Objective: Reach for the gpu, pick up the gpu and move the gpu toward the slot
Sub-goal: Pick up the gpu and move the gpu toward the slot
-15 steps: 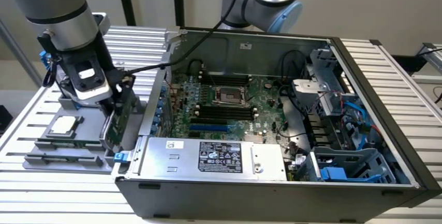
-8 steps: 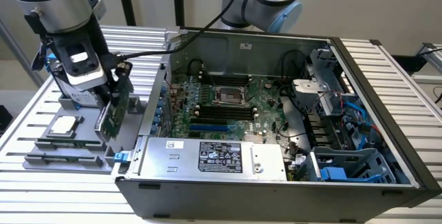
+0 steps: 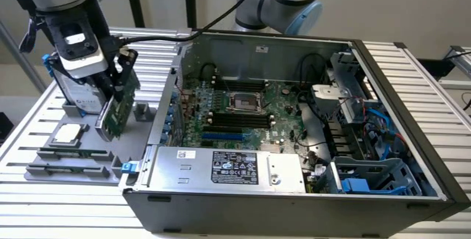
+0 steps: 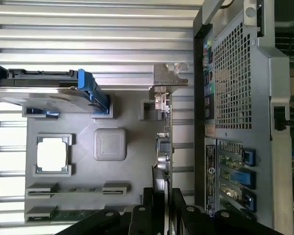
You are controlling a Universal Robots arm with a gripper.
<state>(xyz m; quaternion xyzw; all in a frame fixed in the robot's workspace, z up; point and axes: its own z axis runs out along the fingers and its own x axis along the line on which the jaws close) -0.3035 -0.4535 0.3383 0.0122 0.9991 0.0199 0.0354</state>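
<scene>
The gpu (image 3: 120,108) is a green card held upright and slightly tilted over the grey parts tray (image 3: 109,168) at the exterior view's left, just outside the computer case. My gripper (image 3: 112,87) comes down on its top edge and is shut on it. In the wrist view the gpu (image 4: 165,129) appears edge-on and dark, its silver bracket (image 4: 169,78) at the far end, with my black fingers (image 4: 147,210) on either side of it. The blue slot (image 3: 220,137) lies on the motherboard inside the case.
The open computer case (image 3: 431,164) sits beside the tray, its perforated wall (image 4: 230,73) close to the card. On the tray (image 4: 78,117) stand a silver hard drive in a blue frame (image 3: 77,93), a processor (image 3: 66,134) and memory sticks (image 3: 74,153).
</scene>
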